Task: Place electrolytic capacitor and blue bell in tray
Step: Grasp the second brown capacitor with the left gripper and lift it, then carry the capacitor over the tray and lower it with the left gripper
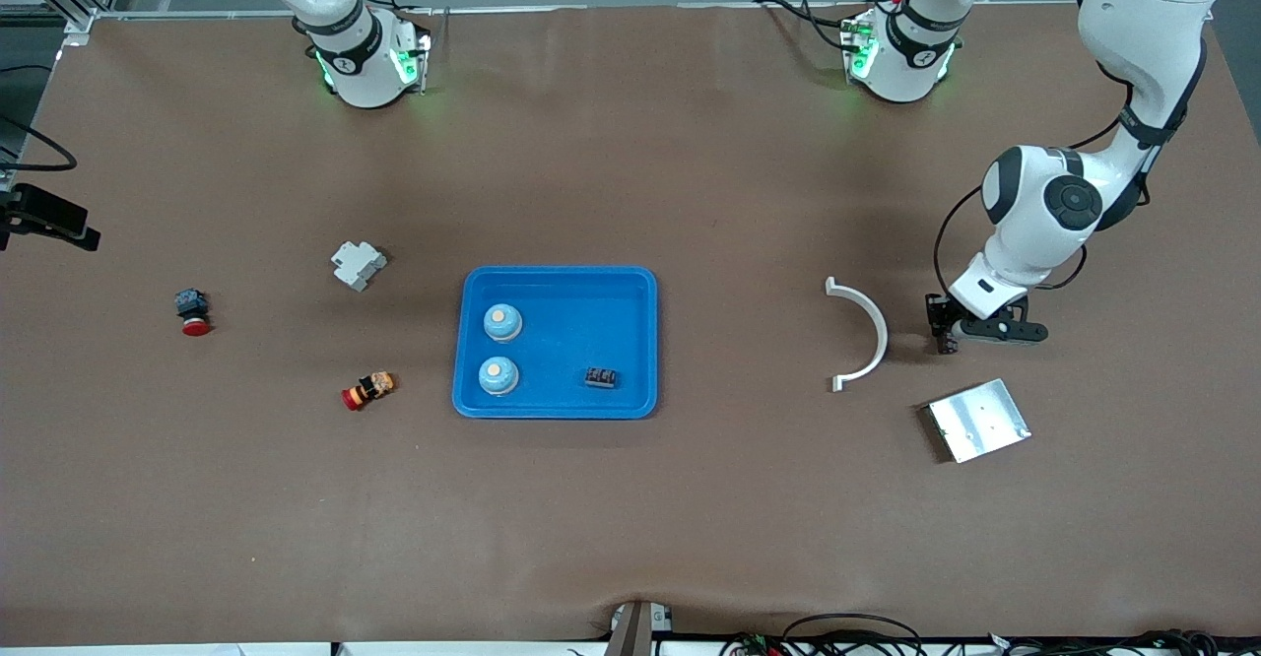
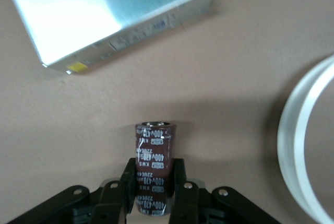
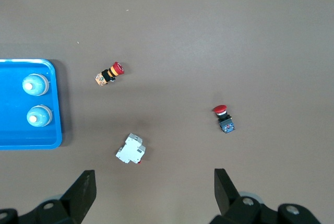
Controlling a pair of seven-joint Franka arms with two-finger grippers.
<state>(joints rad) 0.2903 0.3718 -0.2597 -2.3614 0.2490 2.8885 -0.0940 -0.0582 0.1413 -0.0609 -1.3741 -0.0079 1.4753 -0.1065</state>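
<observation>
The bright-blue tray (image 1: 581,316) lies mid-table and holds two blue bells (image 1: 502,321) (image 1: 498,375) and a small black part (image 1: 601,377). My left gripper (image 1: 946,331) is low over the table toward the left arm's end, between the white arc and the silver plate. In the left wrist view this gripper (image 2: 154,171) is shut on the dark-brown electrolytic capacitor (image 2: 153,143). My right gripper (image 3: 155,192) is open and empty, high above the right arm's end of the table; the front view shows its fingers at the left edge. Its view shows the tray (image 3: 13,130) and both bells (image 3: 35,84) (image 3: 39,115).
A white curved piece (image 1: 833,290) and a silver metal plate (image 1: 978,420) lie close to the left gripper. Toward the right arm's end lie a white breaker (image 1: 358,264), a red-and-yellow button (image 1: 368,390) and a red-capped switch (image 1: 192,313).
</observation>
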